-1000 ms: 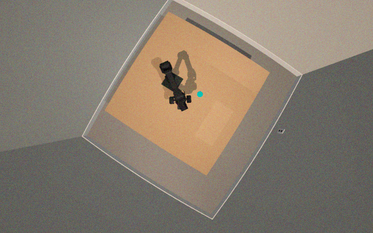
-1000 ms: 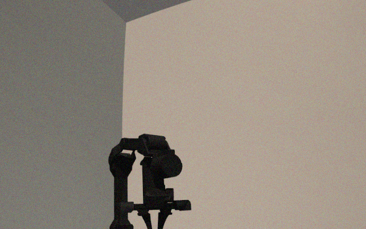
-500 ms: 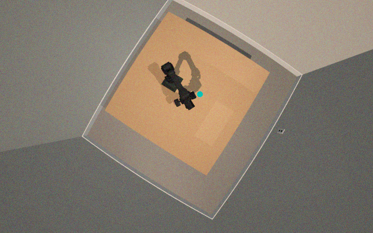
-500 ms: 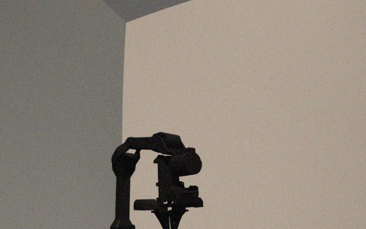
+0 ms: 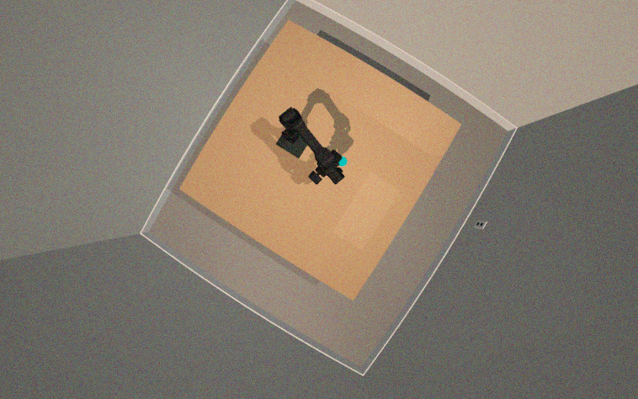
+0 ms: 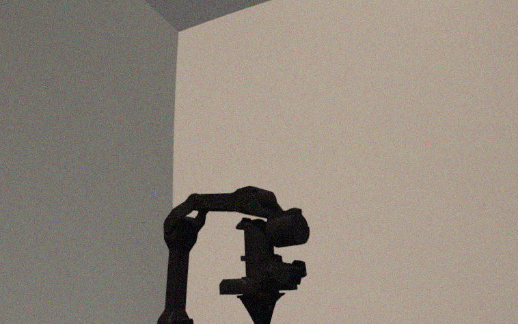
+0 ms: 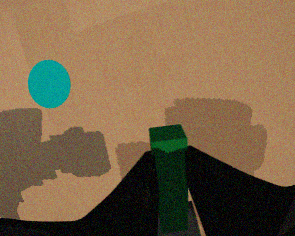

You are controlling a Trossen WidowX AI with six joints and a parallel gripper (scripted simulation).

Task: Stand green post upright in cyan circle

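The green post (image 7: 171, 180) is between the two black fingers of my gripper (image 7: 168, 156) in the wrist view, its end face toward the top of the view. My gripper is shut on it, above the table. The cyan circle (image 7: 49, 84) (image 5: 342, 161) lies flat on the table; in the wrist view it is at the upper left, apart from the post. In the top view the arm partly covers the circle and hides the post. In the exterior view the fingertips and the post are below the view's edge.
The orange-brown table top (image 5: 272, 227) carries the arm's dark base plate (image 5: 291, 144). Shadows of the arm fall on the table around the base and, in the wrist view, on both sides of the post. Pale walls stand behind the arm (image 6: 177, 277) in the exterior view.
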